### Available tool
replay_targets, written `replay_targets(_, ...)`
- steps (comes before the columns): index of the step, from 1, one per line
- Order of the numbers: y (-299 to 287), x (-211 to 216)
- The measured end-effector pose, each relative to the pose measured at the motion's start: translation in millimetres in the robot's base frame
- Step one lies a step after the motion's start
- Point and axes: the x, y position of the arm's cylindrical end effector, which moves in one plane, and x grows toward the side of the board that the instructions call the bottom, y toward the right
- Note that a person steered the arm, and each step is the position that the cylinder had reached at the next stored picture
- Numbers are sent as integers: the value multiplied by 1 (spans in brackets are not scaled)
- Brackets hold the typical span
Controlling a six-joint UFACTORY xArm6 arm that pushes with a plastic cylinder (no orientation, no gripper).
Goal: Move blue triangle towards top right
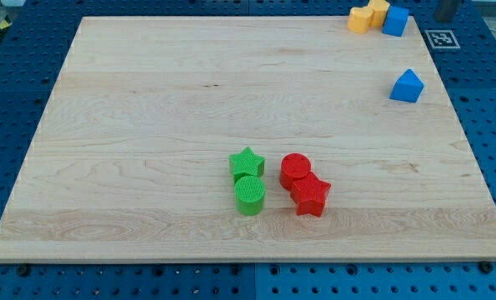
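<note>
The blue triangle (407, 86) lies near the board's right edge, in the upper right part. My tip (444, 19) shows as a dark rod end at the view's top right, just off the wooden board (147, 100). It is above and to the right of the blue triangle, and apart from it. It touches no block.
A blue cube (395, 21) and two yellow blocks (362, 18) (379, 7) are bunched in the board's top right corner. A green star (247, 162) and green cylinder (249, 195) sit bottom centre, beside a red cylinder (296, 170) and red star (311, 196). A black-and-white marker (442, 38) lies off the board.
</note>
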Motion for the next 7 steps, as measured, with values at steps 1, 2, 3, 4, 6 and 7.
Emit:
replay_targets(1, -1, 69)
replay_targets(2, -2, 160)
replay_targets(3, -17, 218)
replay_targets(4, -53, 254)
replay_targets(6, -110, 241)
replay_targets(7, -110, 213)
